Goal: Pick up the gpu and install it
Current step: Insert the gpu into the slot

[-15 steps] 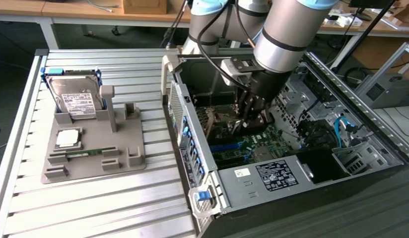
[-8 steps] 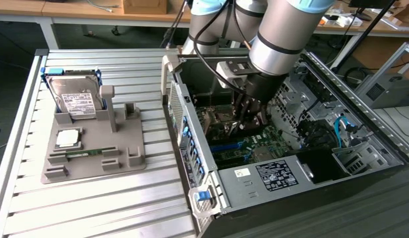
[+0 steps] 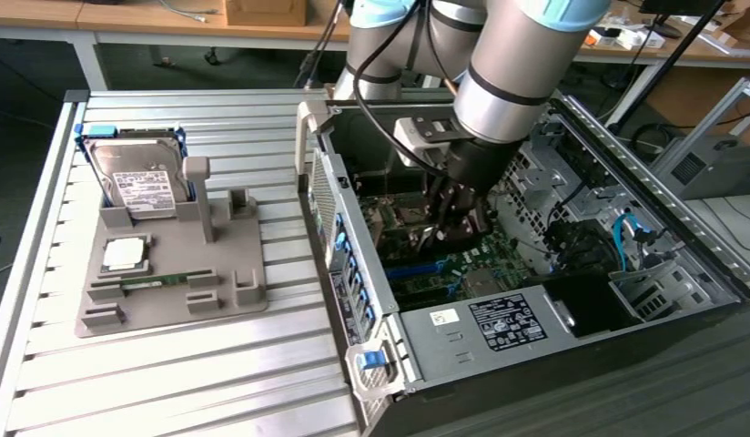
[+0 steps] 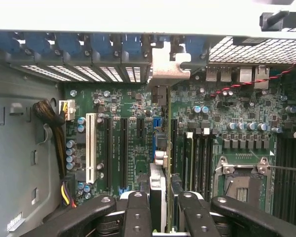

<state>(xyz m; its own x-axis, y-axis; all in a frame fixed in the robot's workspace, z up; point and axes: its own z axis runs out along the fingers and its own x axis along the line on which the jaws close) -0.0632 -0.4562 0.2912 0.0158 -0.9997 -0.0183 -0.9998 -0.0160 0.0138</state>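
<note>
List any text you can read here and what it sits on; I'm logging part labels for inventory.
Nothing reads clearly enough to quote.
White label on the hard drive: print too small.
Label on the power supply: print too small.
Small white sticker beside it: blurred.
Markings on the motherboard: too small.
Edge of the gpu: no text visible.

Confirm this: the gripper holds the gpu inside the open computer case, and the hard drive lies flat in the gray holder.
Not quite. The exterior view shows the hard drive standing upright in the gray holder, not lying flat. The rest holds: the gripper, jaws shut on the gpu, is inside the open computer case.
</note>
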